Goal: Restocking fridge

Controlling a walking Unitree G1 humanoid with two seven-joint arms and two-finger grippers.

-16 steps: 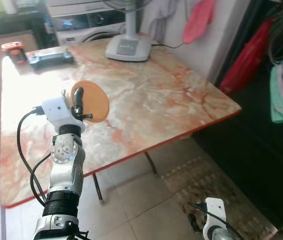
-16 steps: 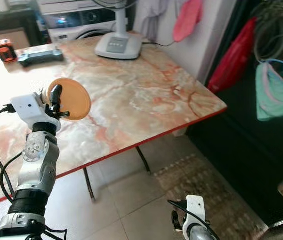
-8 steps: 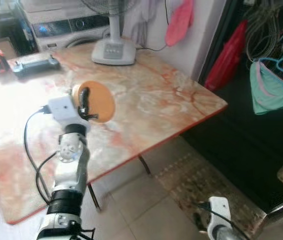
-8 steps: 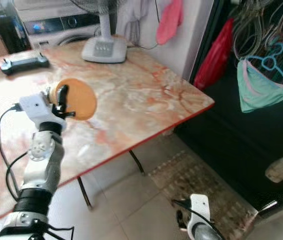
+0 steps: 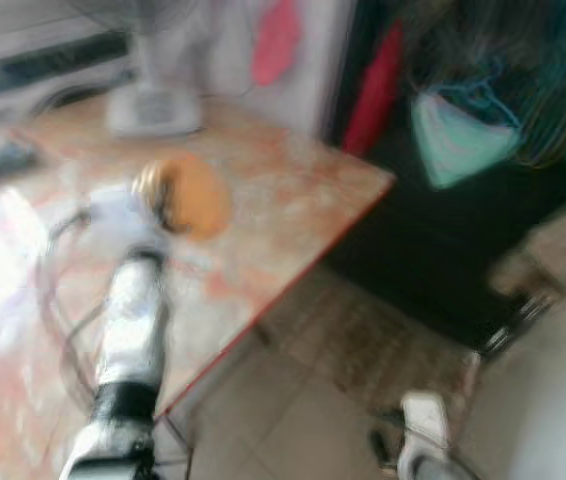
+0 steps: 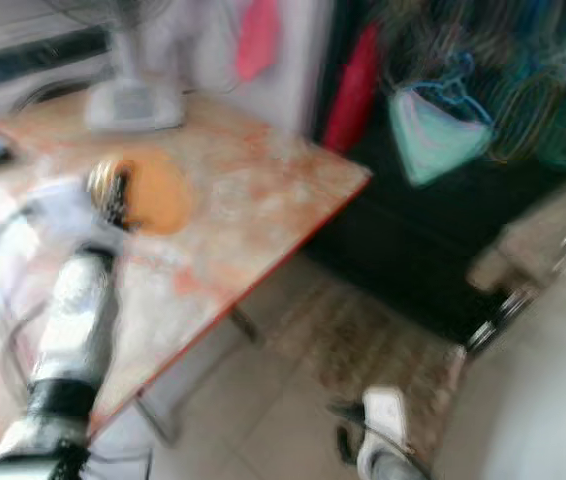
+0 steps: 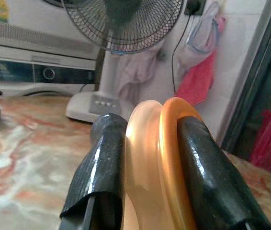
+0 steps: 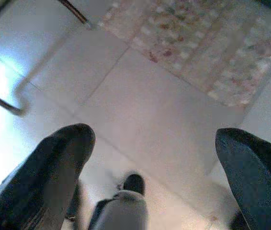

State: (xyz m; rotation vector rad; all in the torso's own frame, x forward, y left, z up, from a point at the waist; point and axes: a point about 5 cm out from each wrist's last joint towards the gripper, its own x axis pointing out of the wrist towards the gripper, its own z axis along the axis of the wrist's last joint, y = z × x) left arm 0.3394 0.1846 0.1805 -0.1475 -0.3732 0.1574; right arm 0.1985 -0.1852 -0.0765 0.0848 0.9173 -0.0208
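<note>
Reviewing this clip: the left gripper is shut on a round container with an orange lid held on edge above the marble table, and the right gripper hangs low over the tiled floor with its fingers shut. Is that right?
Not quite. The right gripper is open: the right wrist view shows its two black fingers wide apart over the tiled floor. The rest holds: the left gripper is shut on a round container with an orange lid on edge above the marble table.

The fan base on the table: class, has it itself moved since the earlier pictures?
No. The fan base keeps its place at the table's far edge; the whole blurred picture has shifted because the camera turned.
</note>
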